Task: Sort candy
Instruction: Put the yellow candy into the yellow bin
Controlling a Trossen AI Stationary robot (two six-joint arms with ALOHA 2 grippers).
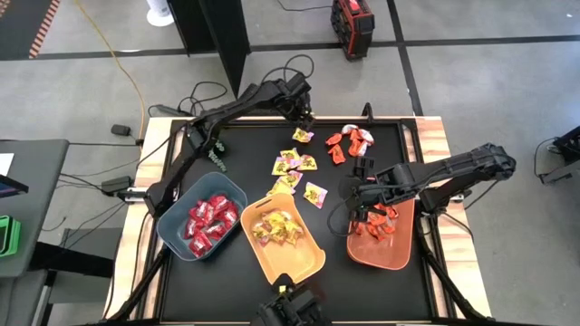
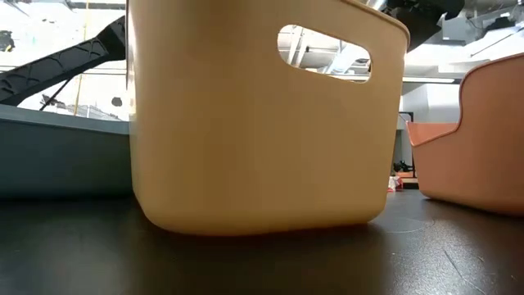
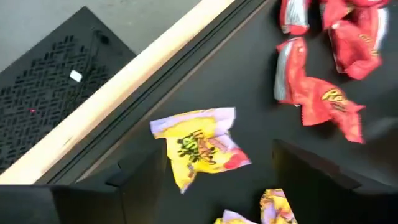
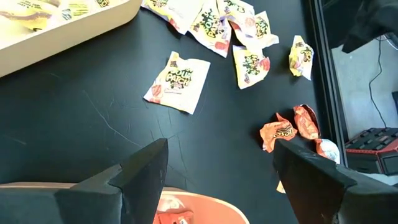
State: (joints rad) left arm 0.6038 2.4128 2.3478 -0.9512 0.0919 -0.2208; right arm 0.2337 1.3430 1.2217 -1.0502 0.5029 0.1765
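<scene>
Left wrist view, yellow candy (image 3: 199, 147) between open fingers (image 3: 134, 186)

Black table top (image 1: 227, 290) with pale wood edge, blue-grey bin (image 1: 172, 226) of deep red candy (image 1: 210, 220), yellow bin (image 1: 304, 263) of yellow candy with pink marks (image 1: 276, 226), orange bin (image 1: 399, 255) of orange-red candy (image 1: 373, 224), dark arms.

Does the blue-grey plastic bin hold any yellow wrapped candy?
No, in the high view the blue-grey plastic bin holds only deep red wrapped sweets.
</scene>
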